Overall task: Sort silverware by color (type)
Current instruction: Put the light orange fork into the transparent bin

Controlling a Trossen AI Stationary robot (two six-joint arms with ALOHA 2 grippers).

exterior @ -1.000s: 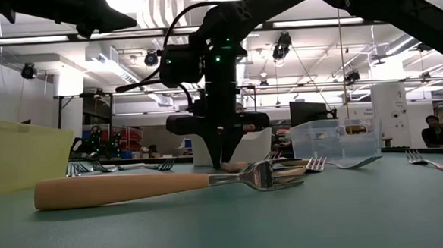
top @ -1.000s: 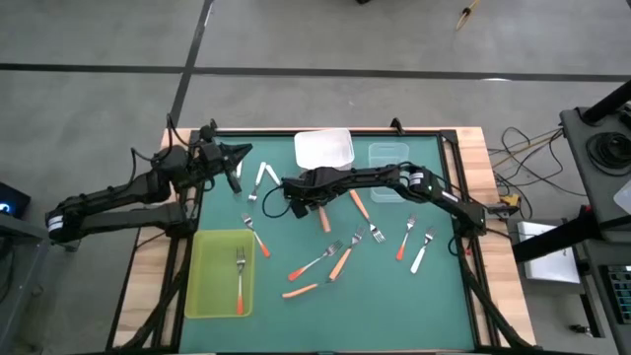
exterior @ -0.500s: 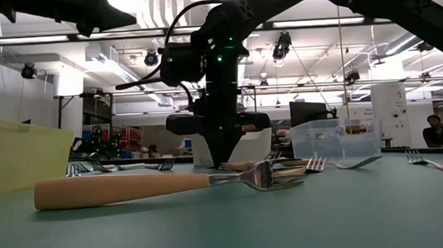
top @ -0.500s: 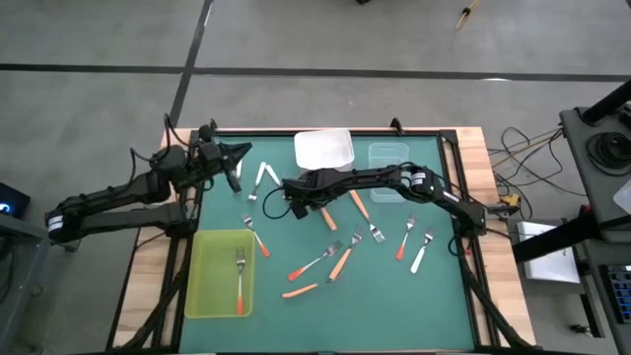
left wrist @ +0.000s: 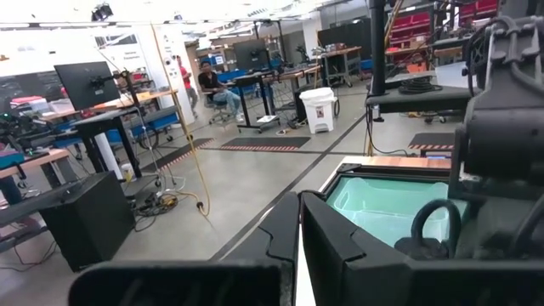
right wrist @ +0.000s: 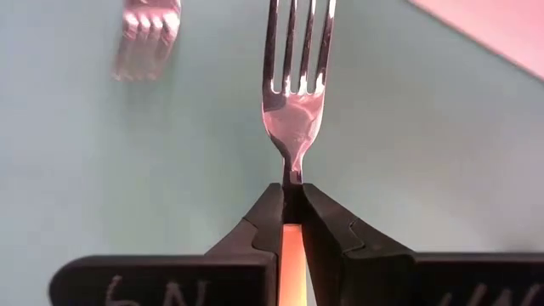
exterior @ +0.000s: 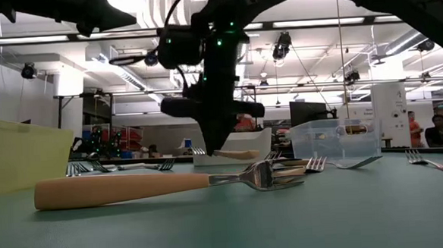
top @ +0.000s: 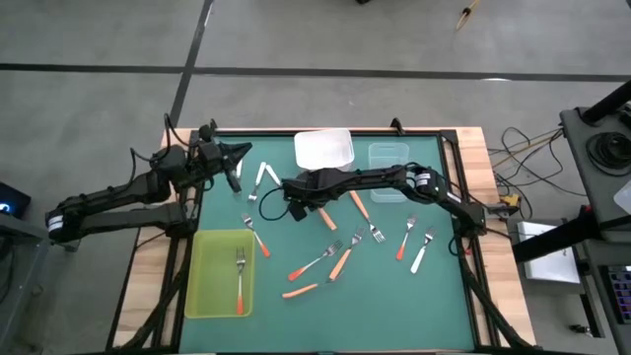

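My right gripper (top: 308, 204) reaches over the table's middle and is shut on a light-orange-handled fork (right wrist: 295, 102), which shows in the low view (exterior: 237, 153) clear of the table. My left gripper (top: 237, 174) waits shut and level near the far left corner, touching nothing. The other forks lie flat on the green mat: several white-handled ones (top: 262, 178), a red one (top: 258, 238), several orange ones (top: 338, 262) and one in the yellow-green tray (top: 219, 274). My right gripper pinches the fork between its two fingers at the tine end of the handle (right wrist: 291, 240), just behind the metal neck (right wrist: 293, 172). The fingers slant steeply down and cross the fork. The fork is lifted clear of the mat, its handle (exterior: 238, 153) sticking out about level.
A white tray (top: 323, 149) and a clear tray (top: 387, 158) stand at the far edge, close behind my right gripper. A light orange fork (exterior: 126, 188) lies near the front. More forks (top: 414, 242) lie to the right; the mat's near right part is bare.
My right gripper has risen a little from the mat and tipped slightly, taking the light orange fork with it. The fork lay flat on the mat before and now hangs clear of it.
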